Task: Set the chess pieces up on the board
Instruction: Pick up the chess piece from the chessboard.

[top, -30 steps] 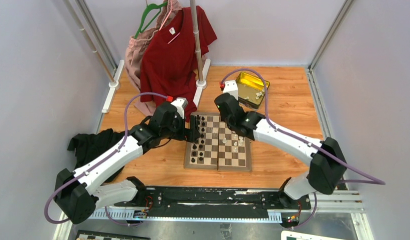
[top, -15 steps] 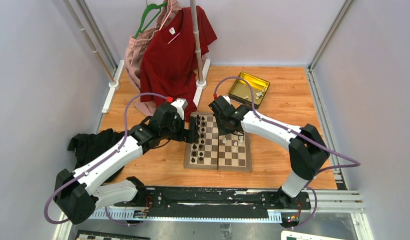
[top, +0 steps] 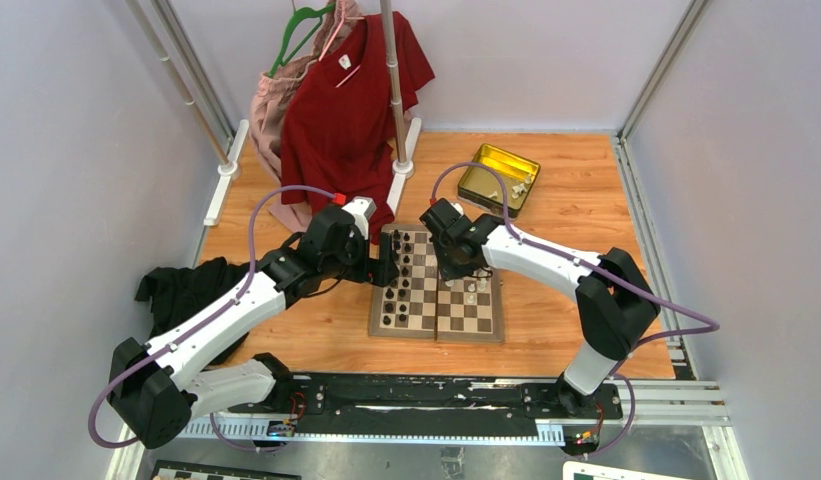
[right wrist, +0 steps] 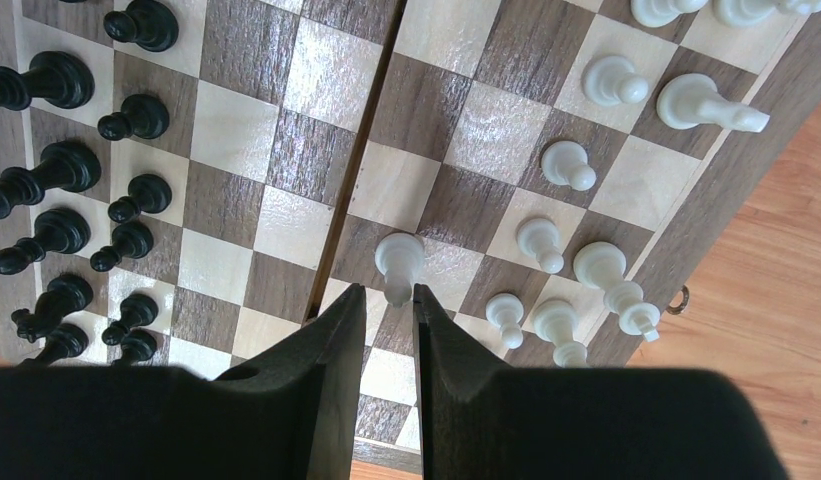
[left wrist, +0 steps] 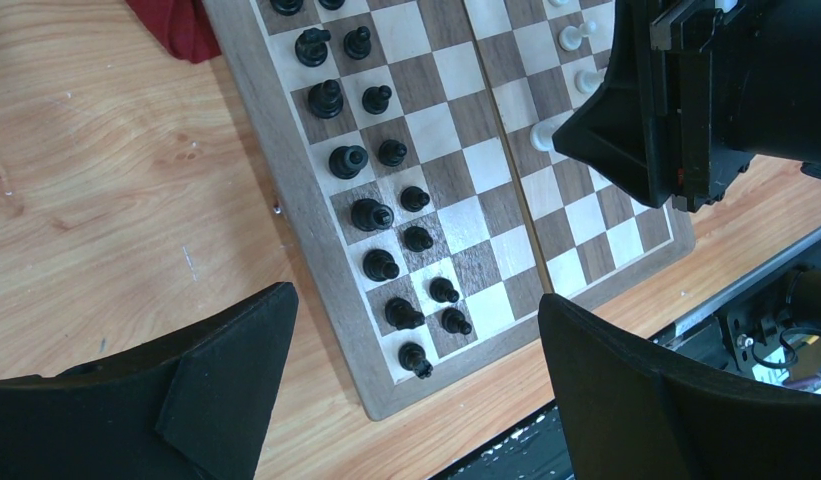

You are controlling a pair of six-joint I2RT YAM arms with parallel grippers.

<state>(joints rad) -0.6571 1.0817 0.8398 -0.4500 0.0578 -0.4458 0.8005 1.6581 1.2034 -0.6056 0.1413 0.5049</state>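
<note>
The board [top: 418,322] lies mid-table; it also shows in the left wrist view [left wrist: 456,115] and the right wrist view [right wrist: 236,130]. Black pieces [top: 395,272] fill its left two columns. Several white chess pieces [top: 473,288] stand near its right edge [right wrist: 541,242]. My right gripper [top: 449,268] hangs over the board's centre seam, its jaws nearly closed [right wrist: 389,292] on the top of a white pawn [right wrist: 398,260]. My left gripper [top: 386,262] is open and empty [left wrist: 416,300] above the board's left part, over the black pieces [left wrist: 376,213].
A gold tin [top: 481,180] with a few white pieces [top: 519,188] sits at the back right. A red shirt [top: 346,100] and pink garment hang on a rack pole [top: 394,90] behind the board. A black cloth [top: 186,290] lies at the left.
My right gripper has moved from the gold tin to over the board's middle, then shifted slightly and lowered. The left arm has not moved.
</note>
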